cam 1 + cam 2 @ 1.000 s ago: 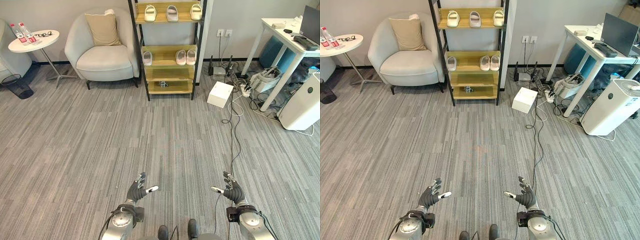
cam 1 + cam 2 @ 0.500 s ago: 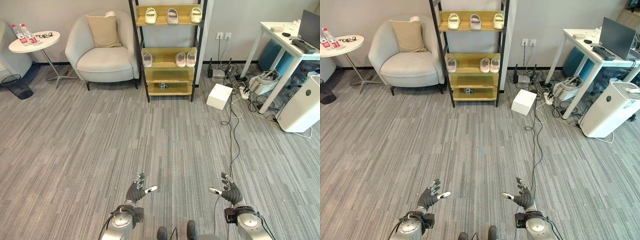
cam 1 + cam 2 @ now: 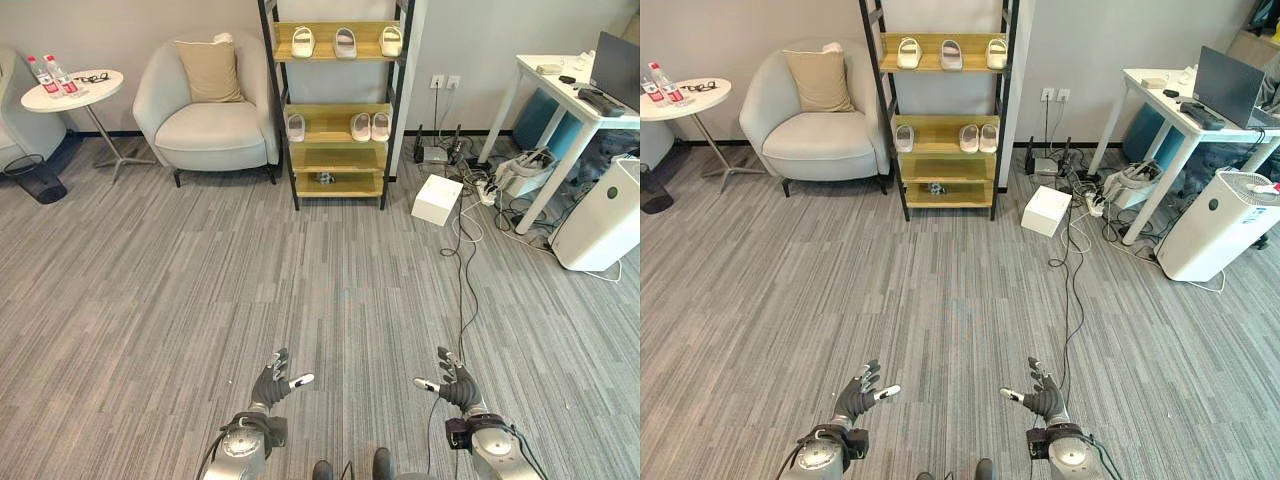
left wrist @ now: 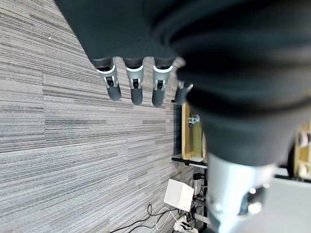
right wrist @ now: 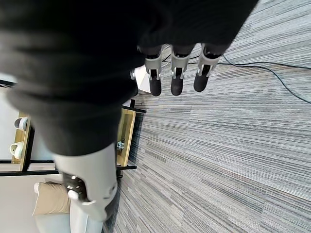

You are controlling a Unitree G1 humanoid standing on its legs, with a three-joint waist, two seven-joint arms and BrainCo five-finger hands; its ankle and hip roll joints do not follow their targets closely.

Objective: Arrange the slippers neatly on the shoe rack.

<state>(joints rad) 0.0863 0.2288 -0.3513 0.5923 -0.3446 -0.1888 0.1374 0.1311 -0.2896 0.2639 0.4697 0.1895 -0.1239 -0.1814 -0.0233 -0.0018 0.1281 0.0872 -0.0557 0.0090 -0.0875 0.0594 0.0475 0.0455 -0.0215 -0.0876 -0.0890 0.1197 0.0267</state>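
A wooden shoe rack (image 3: 336, 124) with black posts stands against the far wall. Three pale slippers (image 3: 344, 42) lie spread along its top shelf. On the middle shelf one slipper (image 3: 295, 127) lies at the left and a pair (image 3: 371, 125) at the right. A small dark object (image 3: 326, 179) sits on the lowest shelf. My left hand (image 3: 273, 383) and right hand (image 3: 454, 383) hover well above the carpet, far from the rack, both open and holding nothing.
A grey armchair (image 3: 205, 112) with a tan cushion stands left of the rack, a round side table (image 3: 68, 88) with bottles beyond it. A white box (image 3: 437, 199), cables (image 3: 466, 240), a white desk (image 3: 568, 100) and an air purifier (image 3: 604, 215) crowd the right.
The whole view has shifted: the rack and furniture look slightly smaller and lower in the picture. Both hands stay open in the same pose.
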